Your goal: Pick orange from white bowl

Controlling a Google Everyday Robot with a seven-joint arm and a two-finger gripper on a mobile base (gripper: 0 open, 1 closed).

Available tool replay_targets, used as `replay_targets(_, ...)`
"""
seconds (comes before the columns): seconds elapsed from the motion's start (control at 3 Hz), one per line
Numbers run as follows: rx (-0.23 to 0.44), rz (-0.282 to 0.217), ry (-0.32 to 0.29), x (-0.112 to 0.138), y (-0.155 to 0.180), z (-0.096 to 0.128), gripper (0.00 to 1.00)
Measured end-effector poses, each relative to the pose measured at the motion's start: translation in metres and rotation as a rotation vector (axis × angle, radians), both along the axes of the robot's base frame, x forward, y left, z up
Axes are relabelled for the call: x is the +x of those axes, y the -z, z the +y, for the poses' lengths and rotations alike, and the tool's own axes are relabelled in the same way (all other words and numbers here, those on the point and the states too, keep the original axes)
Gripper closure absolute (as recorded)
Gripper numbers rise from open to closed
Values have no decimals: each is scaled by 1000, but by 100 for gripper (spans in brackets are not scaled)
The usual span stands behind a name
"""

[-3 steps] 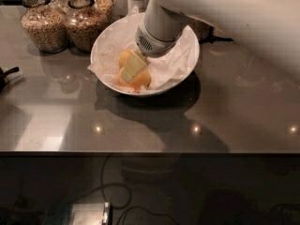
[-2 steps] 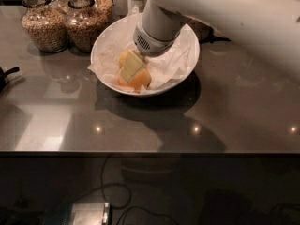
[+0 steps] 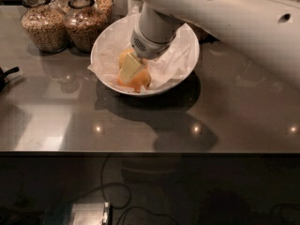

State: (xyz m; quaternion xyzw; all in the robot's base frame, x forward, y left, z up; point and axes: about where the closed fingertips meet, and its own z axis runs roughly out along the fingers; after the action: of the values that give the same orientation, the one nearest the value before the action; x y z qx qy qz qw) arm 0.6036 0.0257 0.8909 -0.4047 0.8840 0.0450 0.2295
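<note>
The white bowl, lined with crinkled white paper, stands on the dark counter at the back centre. The orange lies in the bowl's front left part. My gripper reaches down from the upper right into the bowl and sits right on the orange, covering its top. The white arm hides the back of the bowl. A second orange shows just behind it.
Two glass jars of grain stand just left of the bowl. A dark object pokes in at the left edge. The counter's front edge runs across the middle, with cables on the floor below.
</note>
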Motion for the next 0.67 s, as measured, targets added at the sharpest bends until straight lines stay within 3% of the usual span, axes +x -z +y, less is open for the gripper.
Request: replay_targets(0.67,-28,97,2,4,37,9,21)
